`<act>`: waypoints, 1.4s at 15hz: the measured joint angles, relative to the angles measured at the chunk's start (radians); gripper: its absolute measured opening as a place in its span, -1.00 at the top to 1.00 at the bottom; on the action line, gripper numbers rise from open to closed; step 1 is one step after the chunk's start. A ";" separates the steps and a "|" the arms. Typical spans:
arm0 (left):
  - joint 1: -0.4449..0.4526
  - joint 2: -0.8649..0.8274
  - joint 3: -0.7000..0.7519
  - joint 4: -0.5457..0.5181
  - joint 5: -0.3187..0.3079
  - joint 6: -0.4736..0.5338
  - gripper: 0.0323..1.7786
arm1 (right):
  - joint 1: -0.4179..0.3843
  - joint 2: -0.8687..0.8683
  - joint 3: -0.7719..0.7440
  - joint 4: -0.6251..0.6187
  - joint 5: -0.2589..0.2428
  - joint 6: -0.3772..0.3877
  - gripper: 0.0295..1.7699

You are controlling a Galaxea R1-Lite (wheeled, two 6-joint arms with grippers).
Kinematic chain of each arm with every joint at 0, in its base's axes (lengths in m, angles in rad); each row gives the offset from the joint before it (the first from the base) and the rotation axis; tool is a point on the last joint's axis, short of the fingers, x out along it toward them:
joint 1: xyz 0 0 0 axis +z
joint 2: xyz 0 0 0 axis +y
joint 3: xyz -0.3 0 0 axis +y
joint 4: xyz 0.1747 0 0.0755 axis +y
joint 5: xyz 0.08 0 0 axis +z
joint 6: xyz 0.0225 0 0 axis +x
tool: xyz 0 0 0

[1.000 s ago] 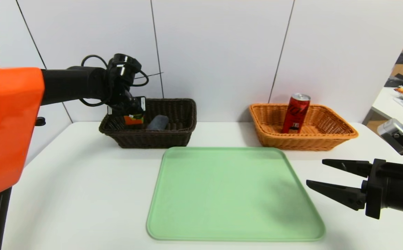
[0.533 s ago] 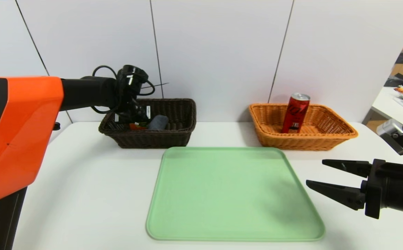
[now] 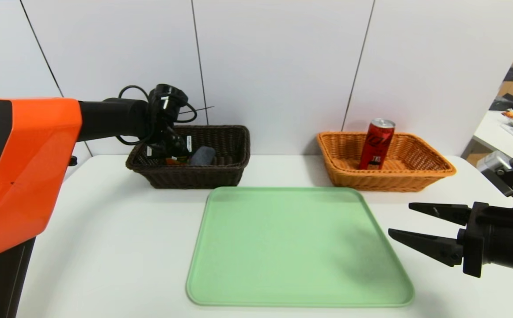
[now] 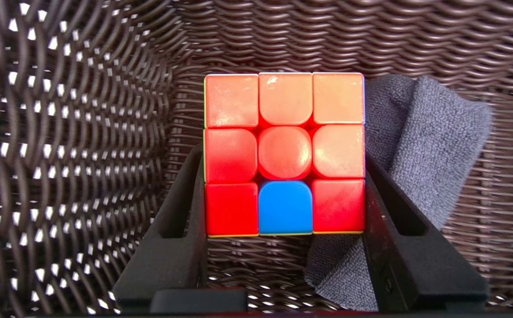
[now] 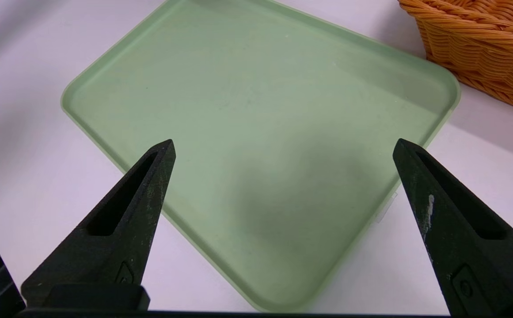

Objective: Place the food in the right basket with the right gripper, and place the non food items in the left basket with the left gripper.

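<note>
Left gripper (image 4: 285, 176), lowered into the dark woven left basket (image 3: 229, 170), clamps the glossy puzzle cube (image 4: 284, 152) beside the grey terry cloth (image 4: 419, 145). Slim red can (image 3: 376, 144) stands upright in the orange wicker right basket (image 3: 428, 174). Right gripper (image 5: 283, 145), jaws spread wide, hangs beside the smooth green tray (image 3: 298, 247).

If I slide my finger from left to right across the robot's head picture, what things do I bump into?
Orange arm → dark basket → green tray → red can standing in the orange basket → right claw.
</note>
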 joint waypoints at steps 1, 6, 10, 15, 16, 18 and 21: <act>0.000 0.000 0.000 0.000 0.000 0.000 -0.05 | 0.000 0.001 0.000 0.000 0.000 0.000 -0.92; -0.001 -0.002 0.000 -0.001 0.000 -0.001 -0.31 | 0.000 0.002 0.000 0.000 0.000 0.000 -0.92; -0.001 -0.006 0.000 0.001 0.001 -0.003 -0.55 | 0.000 0.002 -0.001 0.000 0.000 0.000 -0.92; -0.010 -0.075 0.006 0.009 0.004 -0.001 -0.72 | 0.000 -0.002 -0.001 0.000 0.000 0.001 -0.92; -0.017 -0.101 0.013 0.011 0.004 -0.002 -0.75 | 0.000 -0.003 -0.001 0.000 0.000 0.001 -0.92; -0.038 -0.160 0.023 0.032 0.003 -0.003 -0.78 | 0.000 -0.005 -0.008 0.000 -0.001 0.001 -0.92; -0.087 -0.263 0.061 0.111 -0.014 -0.004 -0.83 | 0.000 -0.012 -0.017 0.000 -0.001 0.002 -0.92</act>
